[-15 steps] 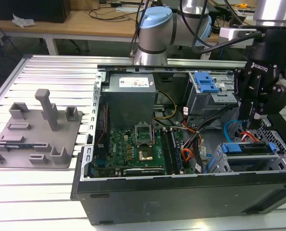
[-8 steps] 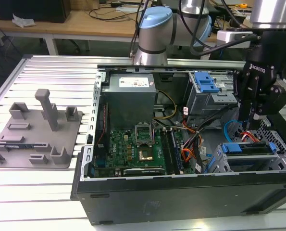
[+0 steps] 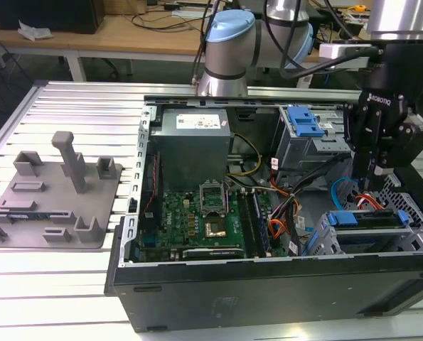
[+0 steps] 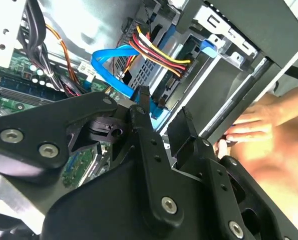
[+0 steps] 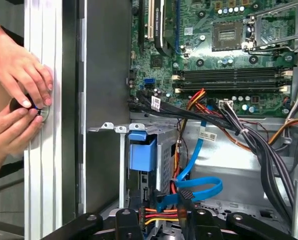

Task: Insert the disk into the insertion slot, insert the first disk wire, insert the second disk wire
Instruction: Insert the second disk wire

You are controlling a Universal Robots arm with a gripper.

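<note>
Setting: workshop room; slatted aluminium table (image 3: 76, 284), wooden benches with cabling at the far side.
Left of table: grey fixture plate (image 3: 51, 195) with upright pegs, well apart from the work.
Centre: open computer case (image 3: 268, 284); grey power supply (image 3: 193, 145) at the far end, green motherboard (image 3: 200, 220) nearer.
Right, in case: disk (image 3: 360, 219) lying seated in the insertion slot (image 3: 371, 238), blue carrier edge showing, at the exterior view's right, near side.
First disk wire: red-orange-yellow bundle (image 4: 156, 52) runs to the rear of the disk; plug looks seated, a judgement only.
Second disk wire: blue cable (image 5: 201, 187) loops just above the disk; its dark plug (image 5: 185, 197) sits between the fingertips.
Pincer (image 3: 377, 170): directly above the disk's rear; jaws part open, wider than the plug, on either side of the blue cable's plug but not yet pinching it.
Person: two hands (image 5: 18, 100) on the table rail beside the case, outside it.
Step in hand (judged): seating the second wire.
Technique: keep plug square to its socket, press straight, light force; avoid snagging the red-orange bundle.
</note>
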